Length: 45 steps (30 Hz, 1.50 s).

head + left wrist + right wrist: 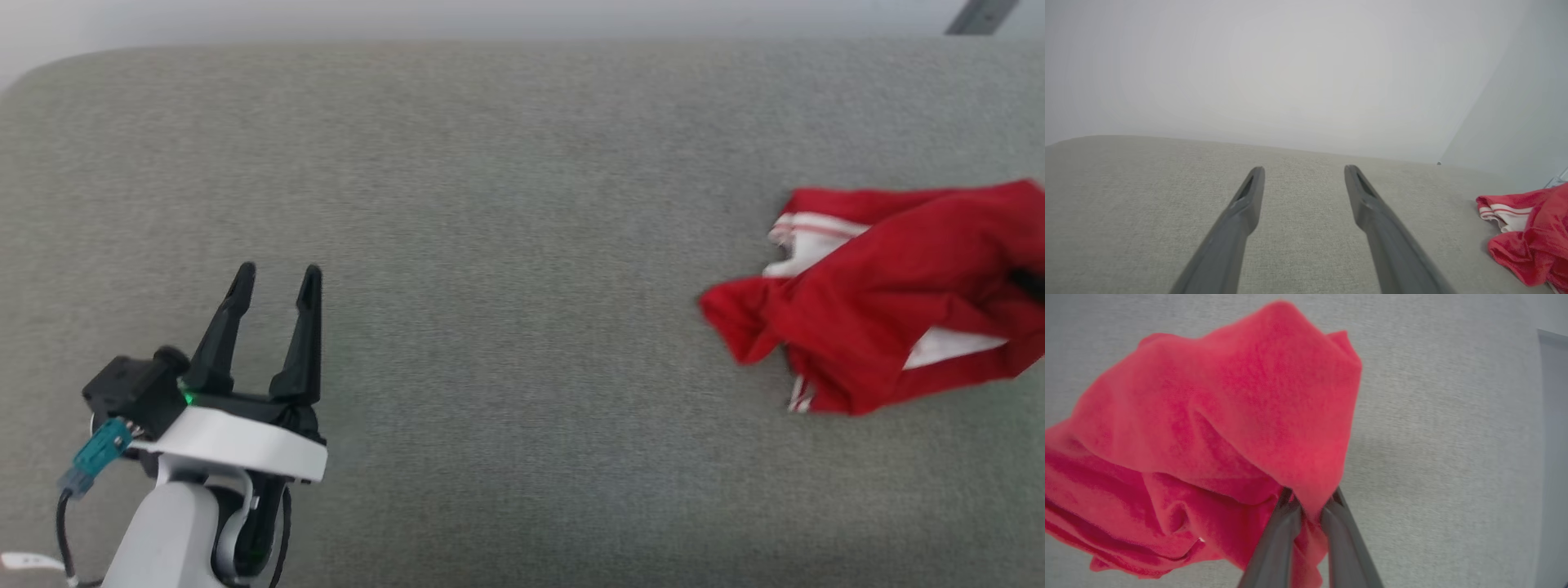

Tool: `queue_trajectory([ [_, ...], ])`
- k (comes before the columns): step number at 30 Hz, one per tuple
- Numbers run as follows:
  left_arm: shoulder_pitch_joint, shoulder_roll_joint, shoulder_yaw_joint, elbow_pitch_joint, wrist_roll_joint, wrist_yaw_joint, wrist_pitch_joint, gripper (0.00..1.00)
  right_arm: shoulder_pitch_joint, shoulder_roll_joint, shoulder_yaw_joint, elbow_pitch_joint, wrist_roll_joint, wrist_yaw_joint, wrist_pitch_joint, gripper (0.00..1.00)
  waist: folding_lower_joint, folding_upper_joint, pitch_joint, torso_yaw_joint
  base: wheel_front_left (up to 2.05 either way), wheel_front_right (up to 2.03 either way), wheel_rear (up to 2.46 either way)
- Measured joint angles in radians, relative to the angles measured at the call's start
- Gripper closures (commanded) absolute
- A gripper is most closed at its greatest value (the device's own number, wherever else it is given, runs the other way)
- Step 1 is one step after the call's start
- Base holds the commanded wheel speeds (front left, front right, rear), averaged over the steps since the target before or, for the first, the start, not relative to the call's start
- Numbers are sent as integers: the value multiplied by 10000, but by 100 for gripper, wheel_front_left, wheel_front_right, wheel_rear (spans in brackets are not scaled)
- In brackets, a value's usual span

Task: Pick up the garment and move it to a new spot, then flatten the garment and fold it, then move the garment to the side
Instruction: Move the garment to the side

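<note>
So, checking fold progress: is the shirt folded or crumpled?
Crumpled. The shirt is an uneven bunch, a white sleeve sticking out, and the right tool pinches a fold.

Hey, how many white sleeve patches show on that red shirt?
2. One white sleeve patch lies at the far left edge of the crumpled bright red thin-fabric T-shirt; the other white sleeve patch peeks out near its front. Folds may hide more.

We see the garment, right of frame, as thin matt cloth, soft and creased, red with white panels. Table surface under it: grey woven upholstery, matt, fine grain. Lower left, left gripper: matt black plastic fingers. White wrist collar: smooth, slight sheen. Teal connector looks plastic.
</note>
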Motion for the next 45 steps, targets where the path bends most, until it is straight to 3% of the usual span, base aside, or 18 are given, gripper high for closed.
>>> queue_trajectory([
  [15,-1479,430,-1434,-205,-15,0,-2,0,-1593,-777,-587,1695,-1639,0,-1787,100,0,0,888,-1023,0,0,0],
  [26,-2296,644,-2188,-232,-130,0,0,0,-2803,-1208,-644,3329,-3315,0,-2957,100,0,0,1509,-1330,0,0,0],
  [32,-2617,721,-2518,-286,-144,0,0,0,-3326,-1237,-1011,4105,-4314,0,-3440,100,0,0,1778,-1369,0,0,0],
  [41,-2845,761,-2675,-288,-161,0,0,0,-3814,-550,-1705,5547,-5814,0,-4155,100,0,0,2048,-1383,0,0,0],
  [42,-2858,763,-2675,-284,-165,0,-2,0,-3848,-474,-1793,5664,-5935,0,-4197,91,0,0,2060,-1369,0,0,0],
  [44,-2884,769,-2673,-272,-180,0,0,0,-3938,-341,-2019,5848,-6149,0,-4403,53,0,-1,2079,-1336,0,0,0],
  [45,-2901,775,-2667,-265,-192,0,-2,0,-3995,-309,-2105,5933,-6284,0,-4462,10,0,0,2084,-1319,0,0,0],
])
